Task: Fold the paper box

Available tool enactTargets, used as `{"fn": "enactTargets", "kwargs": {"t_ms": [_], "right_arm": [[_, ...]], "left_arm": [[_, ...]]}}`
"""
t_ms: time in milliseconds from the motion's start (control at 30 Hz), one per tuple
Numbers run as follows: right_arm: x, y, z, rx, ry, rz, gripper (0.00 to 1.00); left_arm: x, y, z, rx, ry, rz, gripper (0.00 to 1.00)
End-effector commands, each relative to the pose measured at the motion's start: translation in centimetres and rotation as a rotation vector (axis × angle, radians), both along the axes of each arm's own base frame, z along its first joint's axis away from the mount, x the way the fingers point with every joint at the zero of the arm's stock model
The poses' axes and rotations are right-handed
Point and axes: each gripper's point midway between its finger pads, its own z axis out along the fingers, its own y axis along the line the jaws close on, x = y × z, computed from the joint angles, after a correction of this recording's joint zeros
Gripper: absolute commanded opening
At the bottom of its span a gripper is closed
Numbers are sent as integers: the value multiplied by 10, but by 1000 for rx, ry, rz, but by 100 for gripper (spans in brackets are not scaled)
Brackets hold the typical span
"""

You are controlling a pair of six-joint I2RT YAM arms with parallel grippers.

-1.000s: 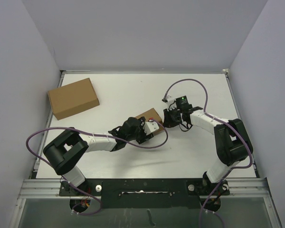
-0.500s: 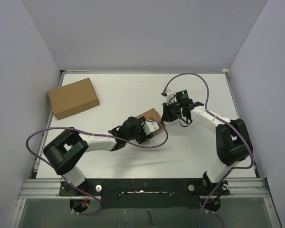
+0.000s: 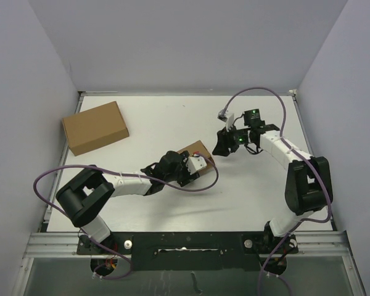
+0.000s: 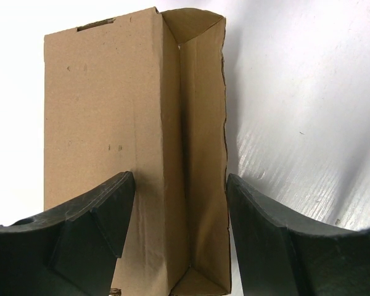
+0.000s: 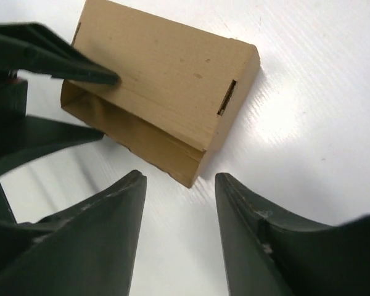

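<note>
The paper box (image 3: 194, 150) looks nearly folded; one long side seems unshut. It is pinched by the left tool (image 4: 180, 209). The right tool (image 5: 179, 203), at its 3 o'clock, is seen open and empty.

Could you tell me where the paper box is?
In the top view, the paper box is central, between the left gripper's fingers, left of the right gripper.

A white table (image 3: 172, 117) stands enclosed by plain pale lavender walls (image 3: 185, 43).
</note>
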Motion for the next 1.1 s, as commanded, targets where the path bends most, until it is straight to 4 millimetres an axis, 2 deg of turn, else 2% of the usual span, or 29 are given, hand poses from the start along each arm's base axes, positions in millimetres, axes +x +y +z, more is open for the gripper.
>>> {"fn": "enactTargets", "kwargs": {"t_ms": [0,133,200,233,400,567,667,833,1067], "right_arm": [[-16,-4,56,116,-354,292,59],[-38,-13,56,88,-790,576,99],[-44,-16,42,20,-963,751,98],[-46,-17,36,12,-989,807,98],[-40,-12,21,-28,-1173,965,98],[-21,8,-1,-105,-1242,961,98],[-17,16,-11,-119,-1250,973,98],[-18,20,-34,-170,-1254,1032,98],[4,23,-50,-281,-1297,986,100]], "left_arm": [[-32,16,-41,85,187,-25,59],[-34,16,-44,85,193,-34,59],[-34,16,-44,83,195,-35,59],[-34,16,-44,82,196,-37,59],[-34,16,-46,83,205,-36,59],[-34,16,-48,81,213,-38,58],[-35,16,-49,80,218,-42,59],[-36,18,-53,77,230,-42,58],[-36,16,-54,71,239,-49,58]]}}
